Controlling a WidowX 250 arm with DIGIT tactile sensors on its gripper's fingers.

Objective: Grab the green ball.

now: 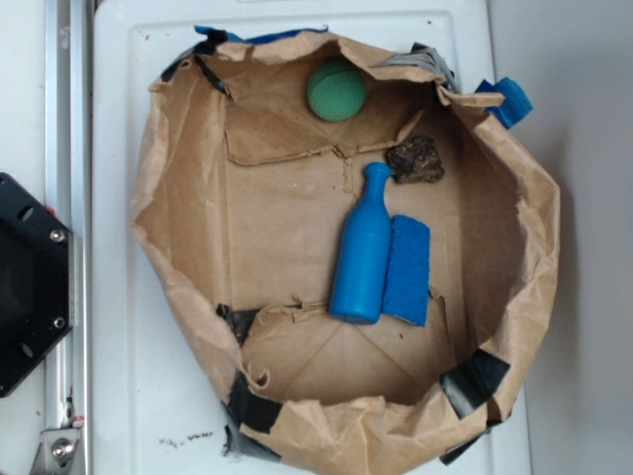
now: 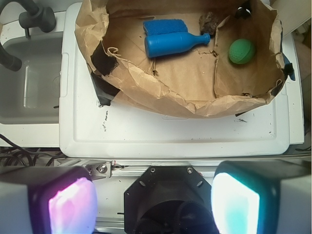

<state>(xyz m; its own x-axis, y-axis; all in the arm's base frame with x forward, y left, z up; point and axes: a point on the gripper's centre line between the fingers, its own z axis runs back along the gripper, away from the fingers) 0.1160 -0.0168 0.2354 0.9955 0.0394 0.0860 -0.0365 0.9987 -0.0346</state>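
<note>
My gripper [image 2: 153, 200] is spread wide: in the wrist view its 2 pads [image 2: 73, 204] stand far apart at the bottom edge and nothing is between them, so I hold nothing. It hangs outside the paper bag [image 1: 178, 287], over the near edge of the white tray [image 2: 170, 136] that carries the bag, and I judge the approach has not begun. The green ball [image 1: 337, 91] lies inside the bag, in the corner where the paper wall rises high and folds a little over it; it touches the wall there, probably because the soft floor lets it roll against the side. The blue bottle [image 1: 361, 247] lies on its side in the middle of the bag floor, with the blue sponge [image 1: 407, 269] just beside it, touching along its length. The dark rock [image 1: 415, 160] sits near the bottle's neck, between the bottle and the ball but apart from the ball. I think the high wall is the difficulty: I must come down from above and keep 1 pad away from the folded paper, else I pinch the paper with the ball.
</note>
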